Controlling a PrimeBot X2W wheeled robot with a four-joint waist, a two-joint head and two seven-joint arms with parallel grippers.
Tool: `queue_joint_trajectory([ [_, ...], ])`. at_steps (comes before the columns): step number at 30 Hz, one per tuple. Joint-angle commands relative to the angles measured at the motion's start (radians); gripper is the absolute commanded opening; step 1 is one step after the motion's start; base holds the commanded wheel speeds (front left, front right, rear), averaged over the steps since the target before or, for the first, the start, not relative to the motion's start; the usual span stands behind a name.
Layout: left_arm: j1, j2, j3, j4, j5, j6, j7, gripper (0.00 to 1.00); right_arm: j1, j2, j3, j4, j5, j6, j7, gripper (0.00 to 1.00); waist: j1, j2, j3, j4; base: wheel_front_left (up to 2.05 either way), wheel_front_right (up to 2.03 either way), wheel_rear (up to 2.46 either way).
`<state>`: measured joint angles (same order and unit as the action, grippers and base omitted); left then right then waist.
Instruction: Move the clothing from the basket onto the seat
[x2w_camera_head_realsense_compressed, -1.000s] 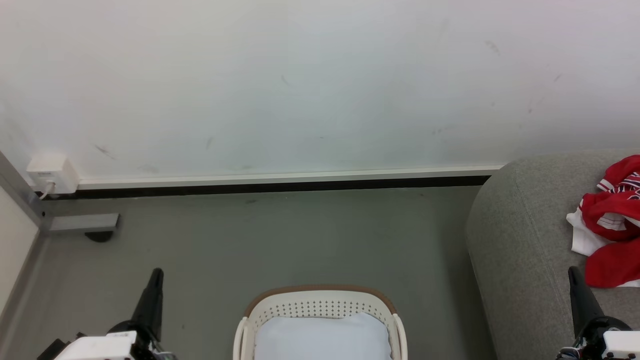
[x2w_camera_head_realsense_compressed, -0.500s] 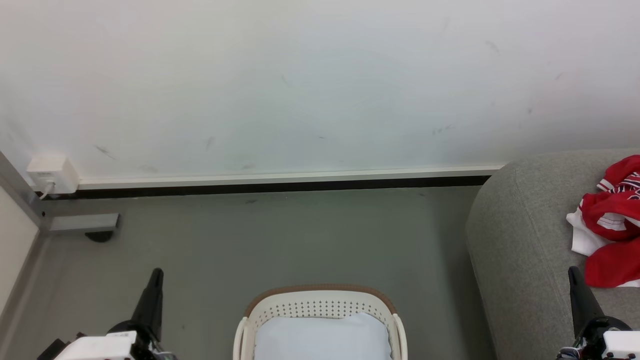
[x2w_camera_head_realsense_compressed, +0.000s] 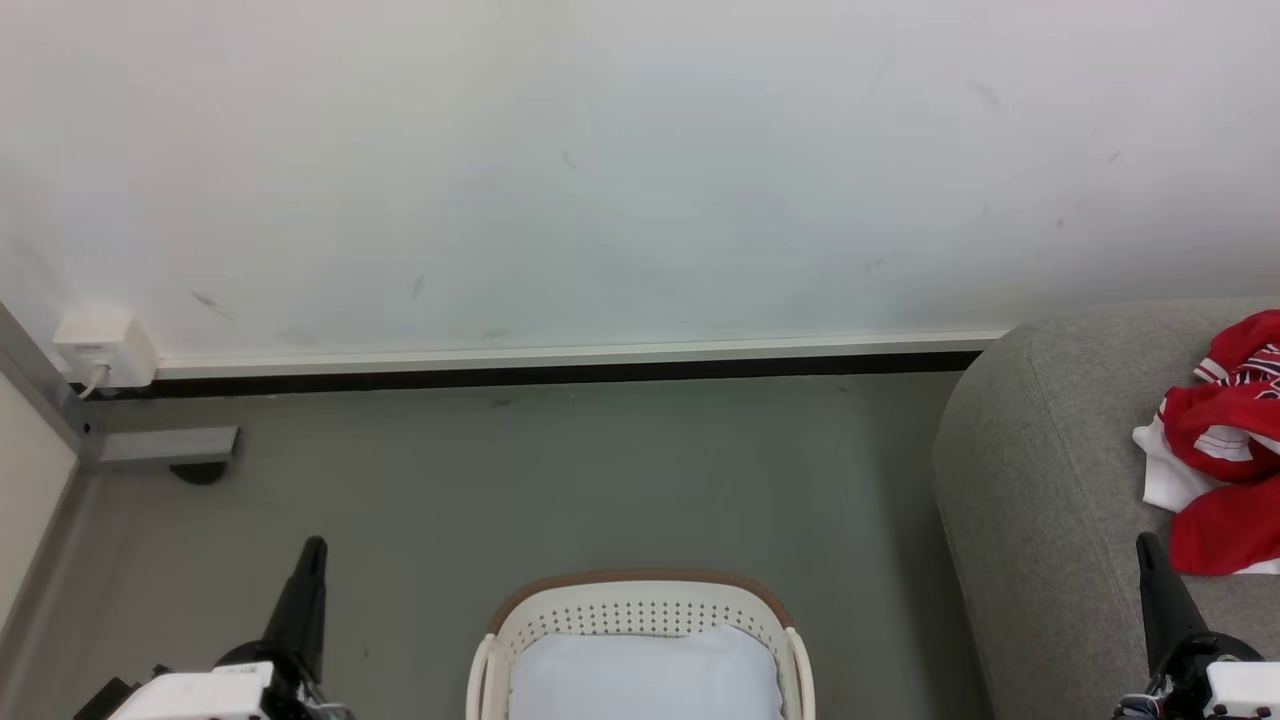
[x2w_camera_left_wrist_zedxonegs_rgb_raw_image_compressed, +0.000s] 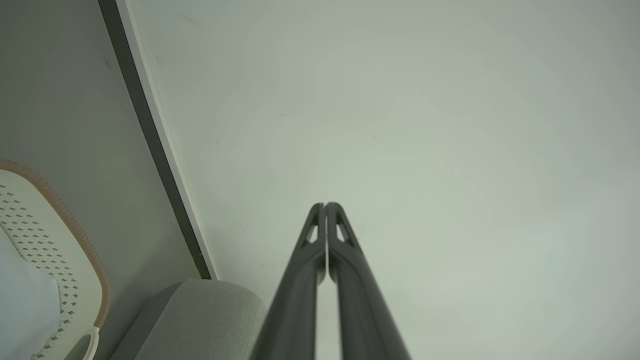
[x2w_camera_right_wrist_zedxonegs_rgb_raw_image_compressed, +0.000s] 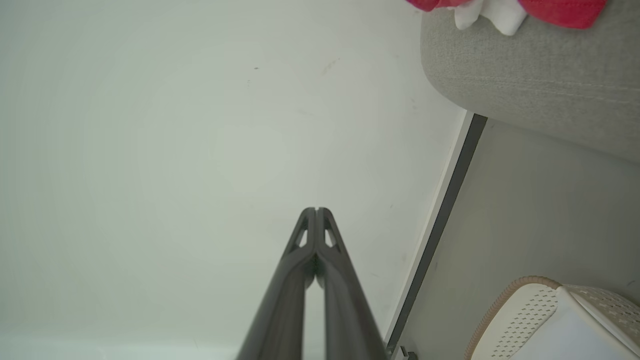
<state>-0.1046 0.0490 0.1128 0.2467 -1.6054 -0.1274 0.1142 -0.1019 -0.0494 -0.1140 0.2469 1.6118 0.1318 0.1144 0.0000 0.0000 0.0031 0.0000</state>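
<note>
1. Nothing has moved since the earlier frames: both arms, the laundry basket (x2w_camera_head_realsense_compressed: 640, 585) and the clothing (x2w_camera_head_realsense_compressed: 1225, 440) sit just where they were. I judge the robot is at rest with the transfer finished.
2. At the lower left of the head view, the left end effector (x2w_camera_head_realsense_compressed: 311, 560) points up over the grey floor (x2w_camera_head_realsense_compressed: 560, 470), well apart from the laundry basket. Its wrist view shows the two dark fingers pressed together with nothing between them.
3. In the middle, the cream laundry basket stands on the floor. A pale blue-white pad (x2w_camera_head_realsense_compressed: 645, 675) lies in it. No red or white garment is to be seen on the pad, though the basket's near end is cut off by the frame edge.
4. To the right, the clothing, red jersey pieces bunched with a white garment, lies on the grey sofa (x2w_camera_head_realsense_compressed: 1040, 480) near the frame's right edge.
5. At the lower right, the right end effector (x2w_camera_head_realsense_compressed: 1150, 560) rises over the sofa just beside that pile. Its fingers are closed against each other and empty.
</note>
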Motion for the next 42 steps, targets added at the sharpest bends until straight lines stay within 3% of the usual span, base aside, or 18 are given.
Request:
queue_joint_trajectory([
  [1, -0.009, 0.002, 0.003, -0.003, -0.014, -0.006, 0.003, 0.0, -0.012, -0.001, -0.003, -0.005, 0.002, -0.002, 0.003, 0.0, 0.0, 0.0, 0.0, 0.0, 0.0, 0.0, 0.0],
  [42, -0.008, 0.002, 0.003, -0.003, -0.014, -0.006, 0.003, 0.0, -0.012, -0.001, -0.003, -0.005, 0.002, -0.002, 0.003, 0.0, 0.0, 0.0, 0.0, 0.0, 0.0, 0.0, 0.0],
])
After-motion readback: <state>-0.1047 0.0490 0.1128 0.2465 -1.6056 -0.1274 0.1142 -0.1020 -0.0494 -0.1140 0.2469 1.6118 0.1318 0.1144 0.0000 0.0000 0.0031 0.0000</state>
